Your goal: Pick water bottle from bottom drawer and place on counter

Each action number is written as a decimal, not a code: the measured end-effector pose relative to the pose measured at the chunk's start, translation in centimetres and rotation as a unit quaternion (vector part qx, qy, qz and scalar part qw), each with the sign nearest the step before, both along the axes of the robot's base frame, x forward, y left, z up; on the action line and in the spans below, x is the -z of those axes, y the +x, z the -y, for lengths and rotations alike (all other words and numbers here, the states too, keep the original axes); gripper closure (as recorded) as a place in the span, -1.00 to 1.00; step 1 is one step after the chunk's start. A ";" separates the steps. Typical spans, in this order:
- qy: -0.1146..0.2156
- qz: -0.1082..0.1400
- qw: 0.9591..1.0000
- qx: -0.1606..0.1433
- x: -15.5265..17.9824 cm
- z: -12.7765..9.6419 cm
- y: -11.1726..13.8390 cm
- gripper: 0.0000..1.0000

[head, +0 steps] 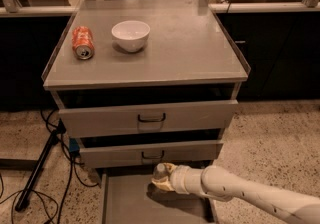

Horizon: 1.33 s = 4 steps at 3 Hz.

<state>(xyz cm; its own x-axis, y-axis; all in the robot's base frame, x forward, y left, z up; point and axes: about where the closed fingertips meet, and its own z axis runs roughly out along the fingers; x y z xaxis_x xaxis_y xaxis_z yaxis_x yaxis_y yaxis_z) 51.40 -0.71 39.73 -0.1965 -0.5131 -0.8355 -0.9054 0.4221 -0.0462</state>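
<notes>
The bottom drawer (125, 203) is pulled out at the foot of the cabinet, a flat grey tray. My gripper (163, 180) reaches in from the lower right on a white arm and hangs over the drawer's back part. It is shut on the water bottle (159, 171), whose clear top and pale cap show just above the fingers, close under the middle drawer's front. The rest of the bottle is hidden by the gripper. The counter (190, 43) is the grey cabinet top above.
An orange soda can (82, 42) lies on its side at the counter's left. A white bowl (130, 35) stands beside it. Two upper drawers (150, 118) stick out slightly. A black stand and cables (37, 168) are on the floor at left.
</notes>
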 end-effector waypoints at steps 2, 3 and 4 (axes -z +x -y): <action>-0.007 0.003 1.000 -0.001 -5.4 1.4 -1.3 1.00; -0.001 0.028 1.000 0.004 -9.5 2.8 -1.6 1.00; 0.000 0.029 1.000 0.009 -9.6 3.3 -1.6 1.00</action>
<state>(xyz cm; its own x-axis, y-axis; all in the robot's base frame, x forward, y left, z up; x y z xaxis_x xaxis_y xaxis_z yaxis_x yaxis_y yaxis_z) 49.81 -3.98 49.36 -0.1576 -0.5098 -0.8457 -0.8933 0.4387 -0.0980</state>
